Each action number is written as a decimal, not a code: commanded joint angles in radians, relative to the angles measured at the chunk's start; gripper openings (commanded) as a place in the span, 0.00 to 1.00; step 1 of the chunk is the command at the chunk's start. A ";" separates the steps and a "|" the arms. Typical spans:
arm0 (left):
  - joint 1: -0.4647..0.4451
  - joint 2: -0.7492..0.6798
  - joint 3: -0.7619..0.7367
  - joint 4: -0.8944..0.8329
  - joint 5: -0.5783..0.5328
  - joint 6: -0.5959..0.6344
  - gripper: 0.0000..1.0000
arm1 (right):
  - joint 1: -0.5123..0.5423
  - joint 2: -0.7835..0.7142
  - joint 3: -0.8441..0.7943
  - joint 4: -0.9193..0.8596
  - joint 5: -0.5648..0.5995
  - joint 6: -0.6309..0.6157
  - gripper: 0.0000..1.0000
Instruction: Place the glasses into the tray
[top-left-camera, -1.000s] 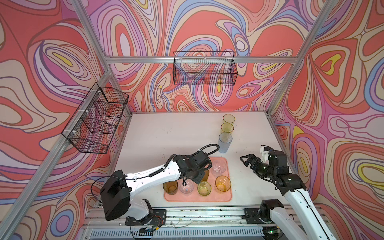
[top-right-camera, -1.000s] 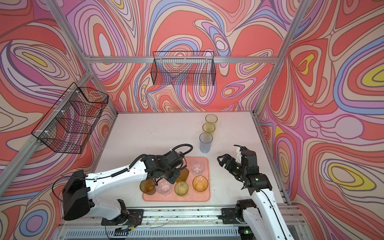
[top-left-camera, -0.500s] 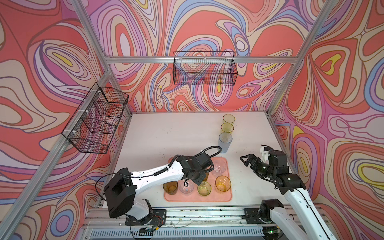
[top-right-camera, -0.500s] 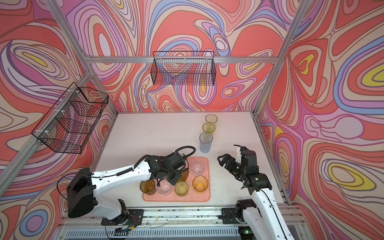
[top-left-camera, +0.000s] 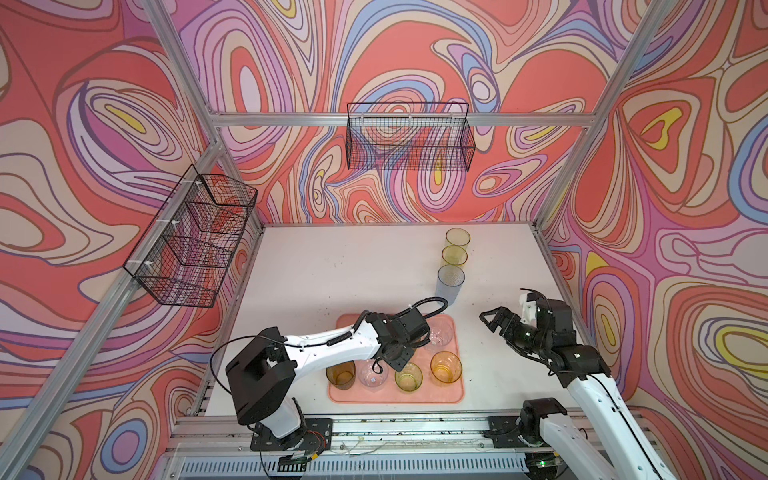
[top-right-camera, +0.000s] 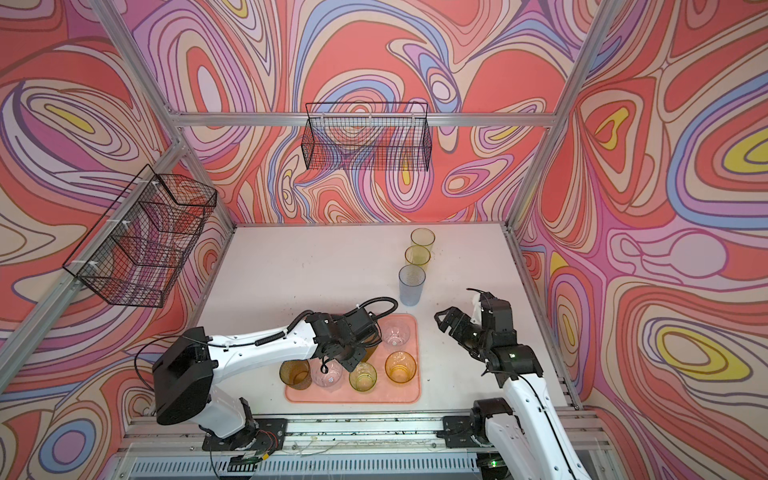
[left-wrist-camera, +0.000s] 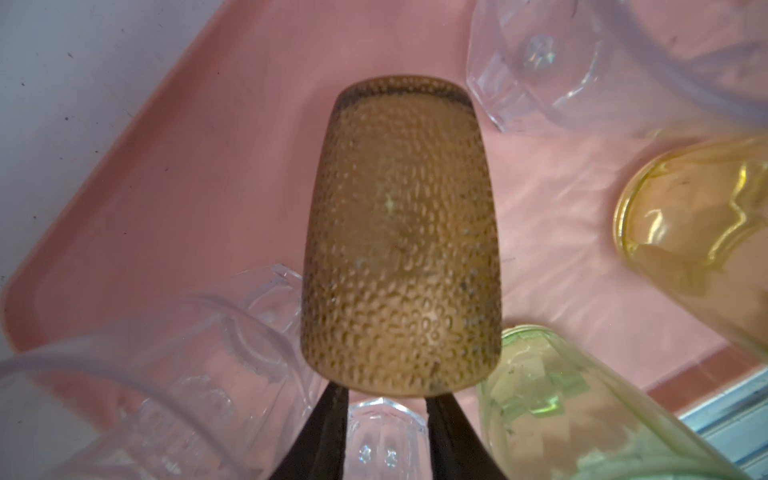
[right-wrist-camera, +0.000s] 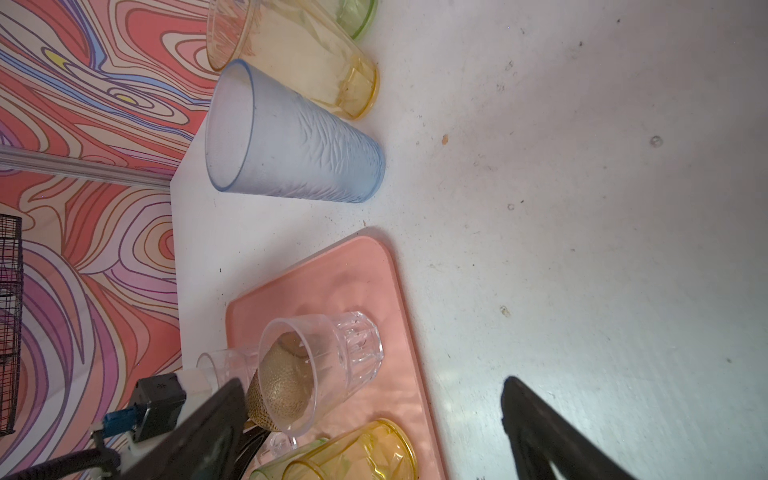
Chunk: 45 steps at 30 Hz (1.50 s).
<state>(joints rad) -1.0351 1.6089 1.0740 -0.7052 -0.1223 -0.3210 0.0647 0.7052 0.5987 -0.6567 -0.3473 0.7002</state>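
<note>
The salmon-pink tray (top-left-camera: 415, 397) (top-right-camera: 353, 397) lies at the table's front. On it stand an amber glass (top-left-camera: 340, 374), three clear glasses (top-left-camera: 372, 374) (top-left-camera: 439, 332), a green glass (top-left-camera: 408, 376) and an orange glass (top-left-camera: 445, 367). My left gripper (top-left-camera: 409, 353) (left-wrist-camera: 384, 397) is shut on a brown dimpled glass (left-wrist-camera: 399, 232) held low over the tray's middle; the glass hides the fingertips. A green glass, a yellow glass (top-left-camera: 457, 238) (top-left-camera: 454, 255) and a pale blue glass (top-left-camera: 450, 282) (right-wrist-camera: 291, 133) stand on the table behind the tray. My right gripper (top-left-camera: 498, 322) (right-wrist-camera: 372, 381) hangs open and empty, right of the tray.
Black wire baskets hang on the back wall (top-left-camera: 409, 141) and the left wall (top-left-camera: 195, 241). The white table (top-left-camera: 332, 266) stretches bare to the left of the row of glasses. A metal rail (top-left-camera: 374, 432) runs along the front edge.
My left arm has leaned further over the tray, carrying the brown glass slightly right and lower between the standing glasses. The right arm has not moved.
</note>
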 joint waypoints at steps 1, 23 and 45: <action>-0.005 0.023 0.032 0.007 -0.023 0.013 0.34 | -0.004 -0.003 0.022 0.014 0.008 -0.008 0.99; -0.005 0.006 0.059 0.039 -0.088 0.002 0.33 | -0.004 0.012 0.010 0.035 -0.016 -0.005 0.98; -0.005 0.009 0.069 0.033 -0.155 0.060 0.34 | -0.005 0.030 0.000 0.069 -0.058 -0.002 0.99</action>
<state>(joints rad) -1.0351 1.6119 1.1389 -0.6647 -0.2493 -0.2863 0.0647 0.7368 0.5983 -0.5980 -0.3973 0.7002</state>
